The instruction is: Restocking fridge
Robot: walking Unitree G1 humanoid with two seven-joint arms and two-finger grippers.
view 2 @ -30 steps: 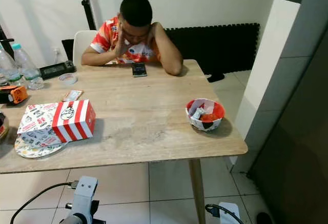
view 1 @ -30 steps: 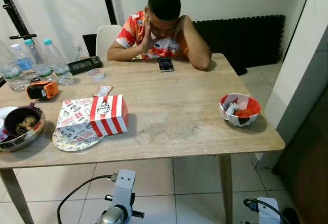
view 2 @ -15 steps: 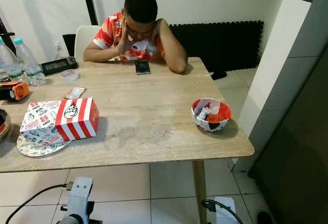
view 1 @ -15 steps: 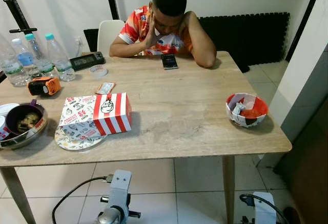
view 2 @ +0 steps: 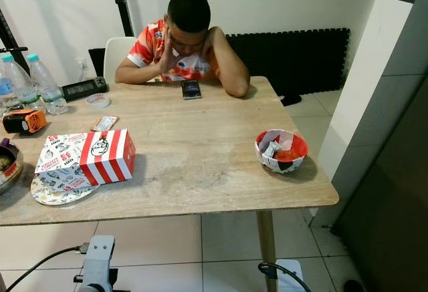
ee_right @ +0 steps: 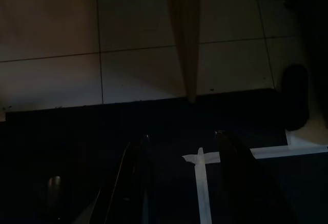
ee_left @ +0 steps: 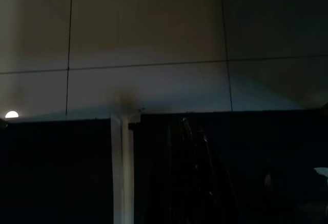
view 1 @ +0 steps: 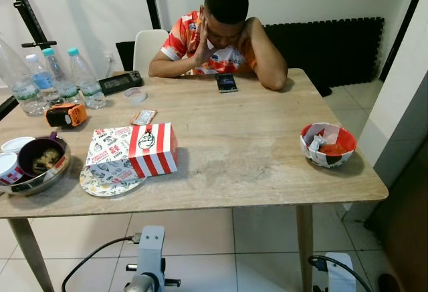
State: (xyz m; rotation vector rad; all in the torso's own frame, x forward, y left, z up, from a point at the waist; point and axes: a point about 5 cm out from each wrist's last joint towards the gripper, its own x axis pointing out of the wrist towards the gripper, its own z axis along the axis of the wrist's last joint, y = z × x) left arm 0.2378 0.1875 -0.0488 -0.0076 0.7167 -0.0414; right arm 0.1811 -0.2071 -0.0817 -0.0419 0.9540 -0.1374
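So there's a light wooden table point(view 1: 254, 165) with a red-and-white striped cardboard box point(view 1: 153, 149) on a patterned round plate point(view 1: 100, 184), the box's face logo too small to read; a red-and-white paper bowl point(view 1: 328, 144) of crumpled wrappers sits near the right edge; four clear plastic bottles point(view 1: 85, 86), two with teal caps, stand far left. Person in an orange patterned shirt point(view 1: 224, 35) slumps over a black phone point(view 1: 227, 82). Both arms hang low over the tiled floor; the right gripper point(ee_right: 179, 183) has its two dark fingers spread apart, the left gripper point(ee_left: 189, 172) is too dark, can't tell.
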